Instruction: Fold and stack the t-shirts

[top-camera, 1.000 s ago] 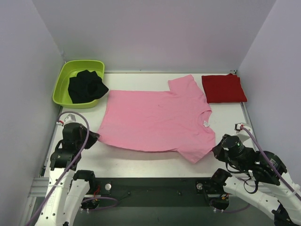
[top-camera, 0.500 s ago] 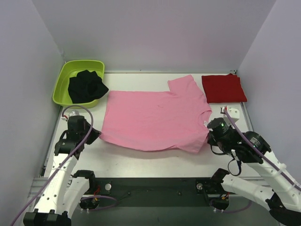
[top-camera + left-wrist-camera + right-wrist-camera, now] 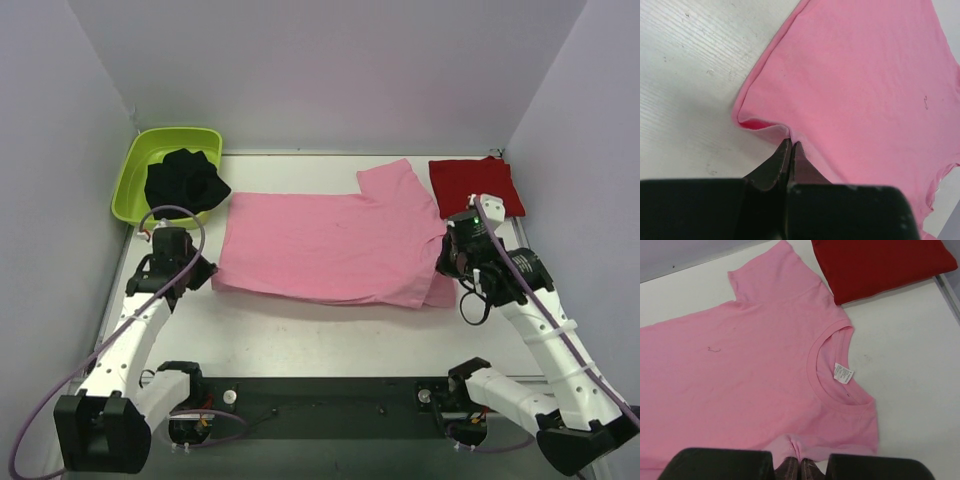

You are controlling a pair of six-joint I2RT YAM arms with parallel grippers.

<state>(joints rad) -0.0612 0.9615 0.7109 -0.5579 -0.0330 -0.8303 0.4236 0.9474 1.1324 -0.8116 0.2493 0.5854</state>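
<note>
Honestly, slipping worries me: my left jaws and right jaws are each pinched tight on just a thin lip of the light pink cloth t-shirt [image 3: 330, 245], so uneven pulling could free one edge and skew the fold. It lies spread out, collar end just beside the folded deep red t-shirt [image 3: 475, 185]. My left arm [image 3: 135, 330] reaches low to the hem corner farthest from that red shirt; my right arm [image 3: 545, 335] bends over the shoulder farther from it.

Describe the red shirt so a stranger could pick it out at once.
Look at the white table, then its far right corner, beyond the spread-out pink t-shirt. There lies the red t-shirt: the only deep red cloth, folded into a rectangle, unlike the larger pink one and the black cloth bundled in the green tub.
</note>
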